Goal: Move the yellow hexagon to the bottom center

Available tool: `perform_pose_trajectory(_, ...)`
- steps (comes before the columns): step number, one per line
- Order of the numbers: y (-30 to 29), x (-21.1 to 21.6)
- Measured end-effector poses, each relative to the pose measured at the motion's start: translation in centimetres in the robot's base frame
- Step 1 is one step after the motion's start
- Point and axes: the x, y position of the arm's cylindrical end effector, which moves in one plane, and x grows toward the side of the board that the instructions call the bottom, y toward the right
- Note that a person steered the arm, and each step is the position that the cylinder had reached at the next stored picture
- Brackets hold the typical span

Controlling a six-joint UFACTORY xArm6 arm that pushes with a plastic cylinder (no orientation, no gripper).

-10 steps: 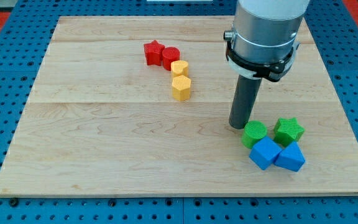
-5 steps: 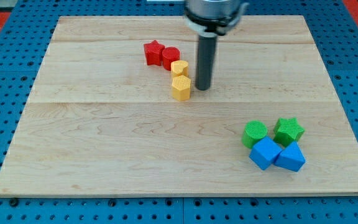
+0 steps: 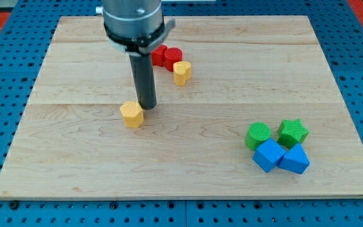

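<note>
The yellow hexagon [image 3: 132,114] lies left of the board's middle. My tip [image 3: 147,104] stands just to its upper right, touching or almost touching it. A yellow heart-shaped block [image 3: 181,72] sits further toward the view's top right, next to a red cylinder [image 3: 172,57] and a red star [image 3: 159,53] that is partly hidden behind my rod.
A cluster sits at the lower right: a green cylinder [image 3: 258,135], a green star [image 3: 293,133], a blue cube [image 3: 269,155] and a blue triangular block [image 3: 294,159]. The wooden board [image 3: 80,164] lies on a blue pegboard surface.
My tip swept from the lower right, past the yellow blocks, to the left. The yellow hexagon was pushed down and left, away from the yellow heart, which stayed in place.
</note>
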Motion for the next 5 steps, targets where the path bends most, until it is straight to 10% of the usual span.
perform_pose_trajectory(5,-6.6,7.2)
